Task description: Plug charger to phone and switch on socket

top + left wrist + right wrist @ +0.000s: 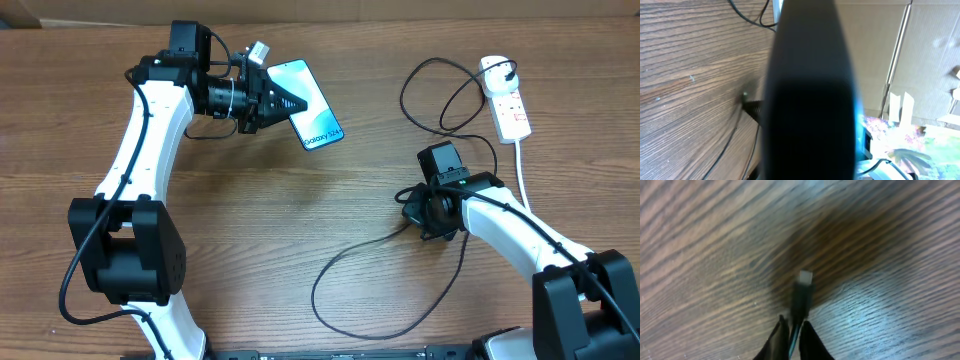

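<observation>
In the overhead view my left gripper is shut on the phone, holding it off the table at the back left with its teal screen lit. In the left wrist view the phone's dark body fills the middle and hides the fingers. My right gripper is low over the table at centre right. In the right wrist view this gripper pinches the charger, whose silver-tipped connector sticks out past the fingertips. The charger's black cable loops across the table. The white socket lies at the back right.
The thick white cord runs from the socket toward the front right, beside my right arm. A second loop of black cable lies left of the socket. Cardboard boxes stand beyond the table.
</observation>
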`<control>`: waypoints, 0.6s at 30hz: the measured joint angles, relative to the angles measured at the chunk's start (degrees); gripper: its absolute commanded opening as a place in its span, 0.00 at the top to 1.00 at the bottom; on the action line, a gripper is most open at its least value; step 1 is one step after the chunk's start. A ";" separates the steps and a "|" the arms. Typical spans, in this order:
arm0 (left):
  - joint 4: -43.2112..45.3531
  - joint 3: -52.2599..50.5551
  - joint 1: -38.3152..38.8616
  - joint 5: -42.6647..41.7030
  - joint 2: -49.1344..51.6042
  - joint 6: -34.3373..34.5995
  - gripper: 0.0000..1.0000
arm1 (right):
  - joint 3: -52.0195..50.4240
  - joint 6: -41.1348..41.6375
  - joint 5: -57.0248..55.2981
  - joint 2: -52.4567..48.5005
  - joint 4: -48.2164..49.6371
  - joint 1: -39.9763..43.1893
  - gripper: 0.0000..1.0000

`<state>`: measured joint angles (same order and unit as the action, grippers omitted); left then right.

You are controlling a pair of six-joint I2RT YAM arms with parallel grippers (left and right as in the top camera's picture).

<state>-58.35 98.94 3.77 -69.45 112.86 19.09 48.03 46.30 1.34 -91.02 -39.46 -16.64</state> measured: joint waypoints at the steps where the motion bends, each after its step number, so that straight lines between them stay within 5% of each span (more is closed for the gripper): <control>1: -0.11 0.00 0.00 0.11 0.00 0.00 0.96 | 0.00 0.22 -0.39 0.00 0.02 0.00 0.80; 18: -0.20 0.00 0.00 1.03 0.00 0.00 0.96 | -0.70 2.34 -1.22 -0.15 0.39 -0.02 0.71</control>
<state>-58.54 98.94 3.77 -68.42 112.86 19.09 47.33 48.64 0.12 -91.18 -39.07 -16.67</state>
